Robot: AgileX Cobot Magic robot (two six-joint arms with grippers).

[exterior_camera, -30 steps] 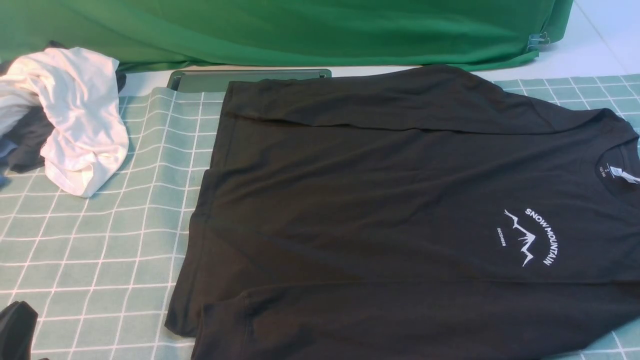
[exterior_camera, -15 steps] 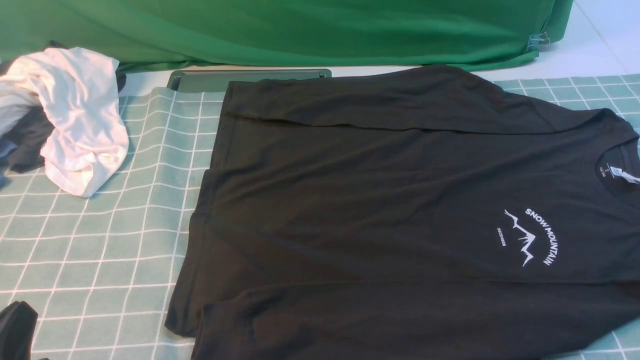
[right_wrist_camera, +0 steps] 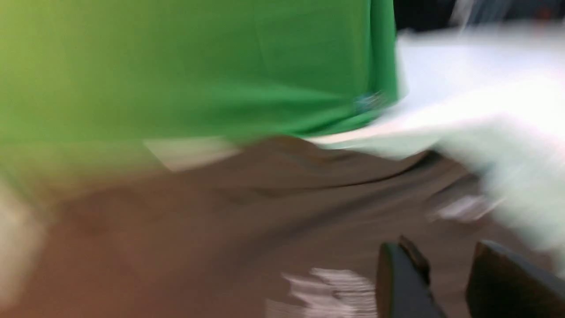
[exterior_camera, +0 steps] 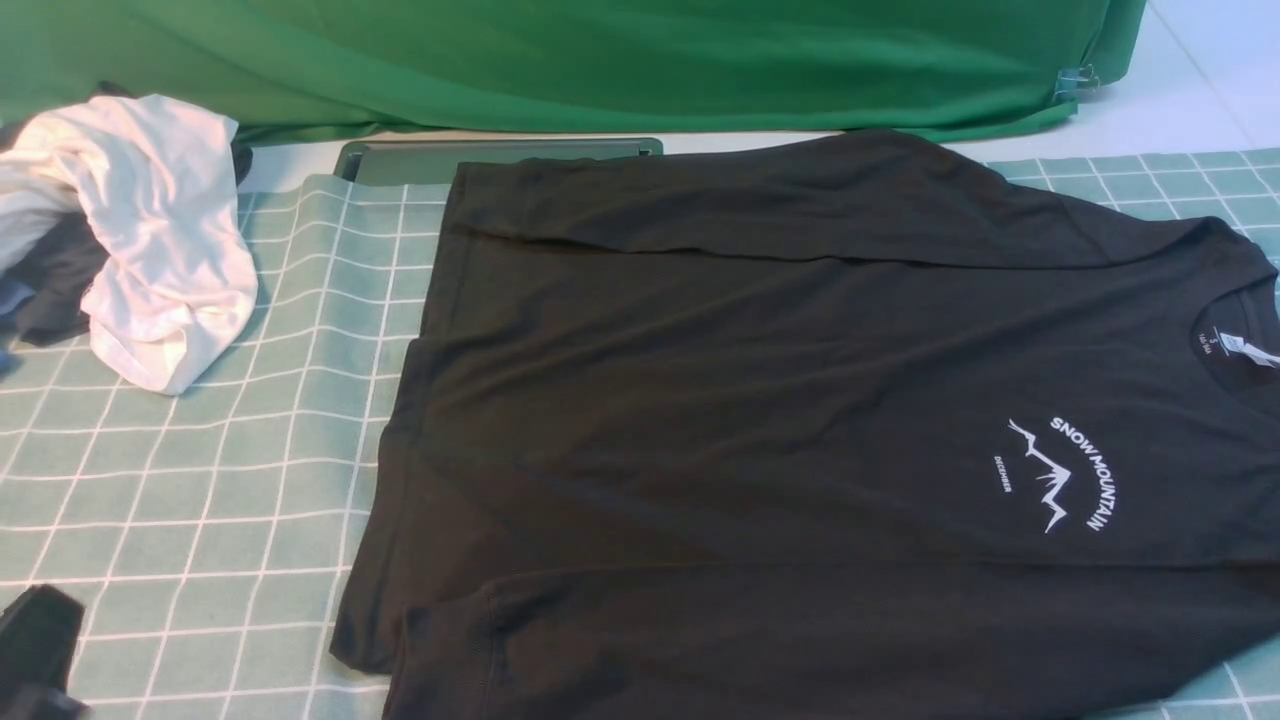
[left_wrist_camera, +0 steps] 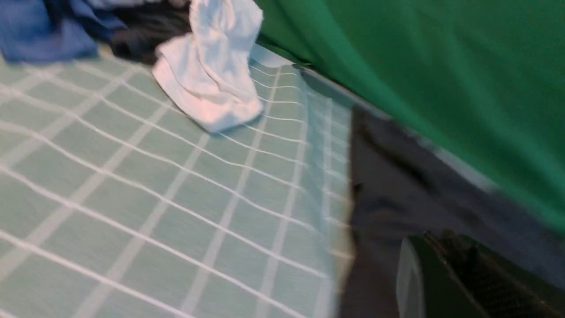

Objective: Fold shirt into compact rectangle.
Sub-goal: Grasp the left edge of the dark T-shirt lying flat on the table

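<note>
Both claws have stirred; the shirt [exterior_camera: 780, 400] lies as it lay.

Against a second ago, the left claw's dark tip at the near left corner has tilted and risen a little, well apart from the cloth, pressed together with nothing seen in it; the right claw [right_wrist_camera: 446, 269], blurred in its wrist view, hangs over the shirt with fingers spread and nothing between them. No fold has moved, so the task probably waits on the next grasp. The shirt is soft matt black cotton, spread flat across the green checked mat [exterior_camera: 200, 480] on the counter, collar and white neck label [exterior_camera: 1235, 345] toward the robot's right, hem toward its left, both long edges seemingly turned inward. A crumpled white garment [exterior_camera: 160, 240] sits apart at far left; smooth green cloth [exterior_camera: 600, 60] drapes behind.
</note>
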